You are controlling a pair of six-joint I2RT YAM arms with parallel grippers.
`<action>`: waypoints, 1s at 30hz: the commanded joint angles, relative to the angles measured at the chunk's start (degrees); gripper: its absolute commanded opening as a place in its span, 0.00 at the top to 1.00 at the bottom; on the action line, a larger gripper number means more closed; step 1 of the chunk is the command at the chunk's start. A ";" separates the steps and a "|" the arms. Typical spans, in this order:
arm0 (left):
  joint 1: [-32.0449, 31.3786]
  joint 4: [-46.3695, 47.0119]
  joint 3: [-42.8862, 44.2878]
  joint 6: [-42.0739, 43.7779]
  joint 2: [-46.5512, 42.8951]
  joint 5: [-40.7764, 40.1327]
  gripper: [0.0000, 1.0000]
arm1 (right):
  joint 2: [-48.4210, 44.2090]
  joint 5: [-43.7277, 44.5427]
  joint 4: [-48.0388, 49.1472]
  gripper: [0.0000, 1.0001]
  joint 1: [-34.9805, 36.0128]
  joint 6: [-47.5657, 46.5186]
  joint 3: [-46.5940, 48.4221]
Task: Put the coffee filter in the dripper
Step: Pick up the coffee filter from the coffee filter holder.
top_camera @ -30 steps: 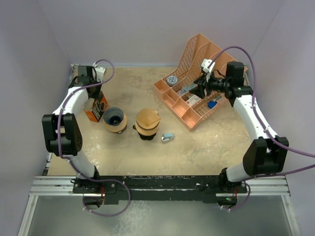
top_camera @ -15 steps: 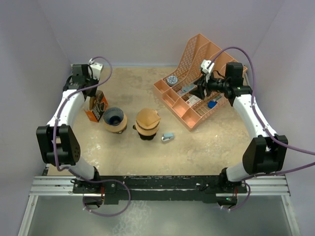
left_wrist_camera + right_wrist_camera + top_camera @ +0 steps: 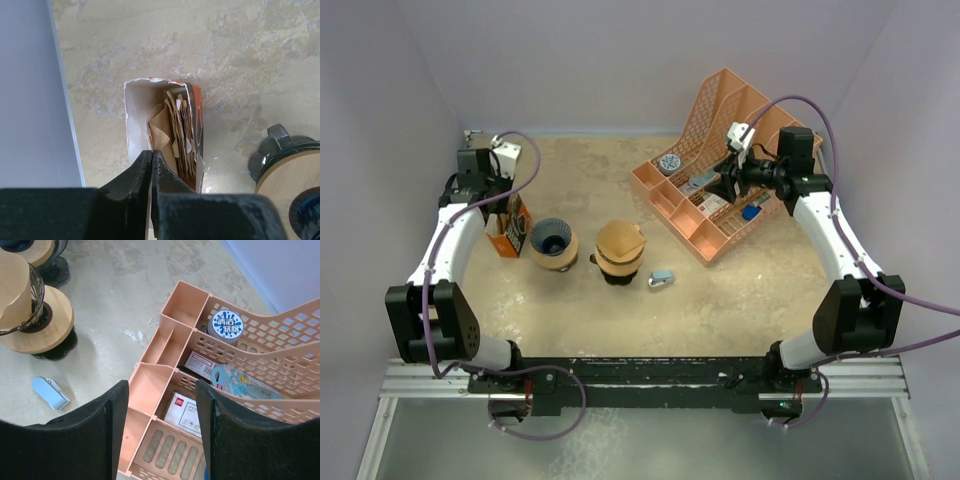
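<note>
Over the counter (image 3: 740, 290), the right end effector (image 3: 160, 390) is hanging half open and empty above the orange organiser (image 3: 715, 200), unmoved. The left end effector (image 3: 151, 156) is hovering pinched shut over the opened filter box (image 3: 131, 120) — the brown coffee filters (image 3: 177, 130) are lying just beyond its tips, with the dripper (image 3: 553, 243) beside the box. Since a second ago that arm is swinging leftward, and the box is sitting slightly further left.
</note>
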 commanded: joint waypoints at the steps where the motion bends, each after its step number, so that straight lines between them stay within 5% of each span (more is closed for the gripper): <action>1: 0.91 1.61 -0.70 -1.19 -3.18 0.71 0.97 | 0.00 -0.06 -0.41 0.41 -0.14 -0.97 1.05; 15: 1.25 -0.13 5.49 -2.29 -0.17 2.60 0.72 | 0.59 0.73 -0.81 0.40 -0.14 -1.34 1.18; 30: 1.21 2.22 7.75 -0.12 7.76 0.90 0.79 | 1.25 0.34 -1.46 0.39 -0.14 -1.67 1.53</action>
